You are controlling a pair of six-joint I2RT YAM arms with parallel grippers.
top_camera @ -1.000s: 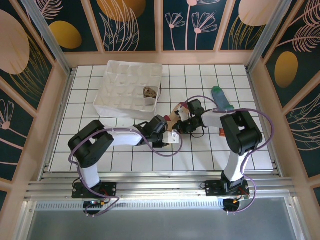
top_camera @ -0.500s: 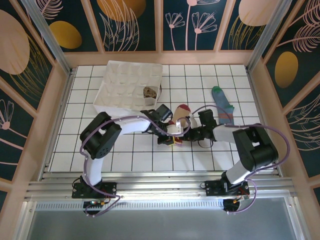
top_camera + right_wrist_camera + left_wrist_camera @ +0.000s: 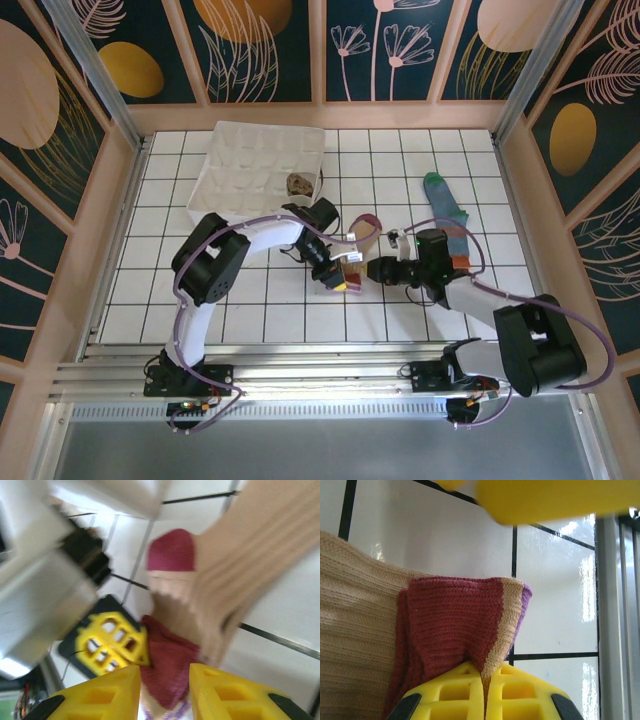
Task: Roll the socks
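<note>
The beige sock [image 3: 364, 238] lies mid-table, its red toe [image 3: 369, 217] pointing away and its pink-purple striped cuff [image 3: 465, 615] lifted at the near end. My left gripper [image 3: 338, 275] is shut on that cuff, the knit pinched between its yellow pads [image 3: 487, 690]. My right gripper [image 3: 165, 692] stands open, its fingers drawn back clear of the same cuff [image 3: 172, 660], facing the left gripper [image 3: 112, 642]. The blue-grey sock [image 3: 447, 208] with a green toe lies flat at the right. The tan-and-brown argyle sock [image 3: 299, 184] sits bunched in the white tray.
The white compartment tray [image 3: 250, 165] stands at the back left, close behind the left arm. Wooden walls fence the tiled table [image 3: 240, 310] on three sides. Both arms' purple cables loop low over the middle of the table.
The right arm has swung its elbow out to the near right, its gripper now higher and back from the cuff. The left gripper has closed on the cuff; the sock lies more stretched out.
</note>
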